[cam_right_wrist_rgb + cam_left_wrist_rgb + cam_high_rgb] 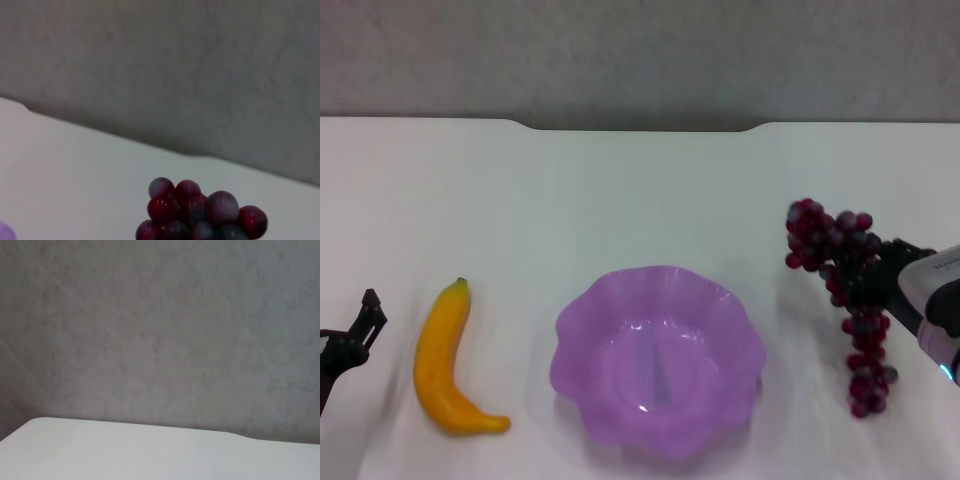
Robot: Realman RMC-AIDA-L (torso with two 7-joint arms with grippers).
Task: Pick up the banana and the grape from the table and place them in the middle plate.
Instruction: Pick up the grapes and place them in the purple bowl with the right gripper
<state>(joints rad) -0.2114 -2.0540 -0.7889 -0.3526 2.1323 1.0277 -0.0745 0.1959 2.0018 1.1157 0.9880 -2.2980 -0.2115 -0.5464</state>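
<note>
Right pincer [860, 278] closed around the middle of the grape bunch [840, 290], near the right edge of the desk [640, 180]; bunch apparently lifted or half lifted, thick end pointing toward the far edge, thin tail hanging toward the near edge, though whether the tail touches the desk cannot be told. Gripped at the middle probably so that both ends hang balanced and no berries tear away. In the right wrist view only the top berries of the grape bunch [200, 212] visible, with white desk and the grey wall [160, 65] behind, and no fingers of the pincer. Middle plate [582, 330], light purple with wavy rim, standing at the centre of the near edge, nothing inside, well apart from the bunch and to its left. Banana [445, 360] lying flat toward the near left corner, near the plate but not touching, dark tip pointing to the far edge. Left pincer [355, 335] raised at the left edge beside the banana, apart from it, holding nothing; fingers fully spread. Likely waiting there for its turn with the banana. Judged step: carrying the bunch leftward over the plate rim. Possible risk: soft bunch swinging, tail catching the scalloped rim.
</note>
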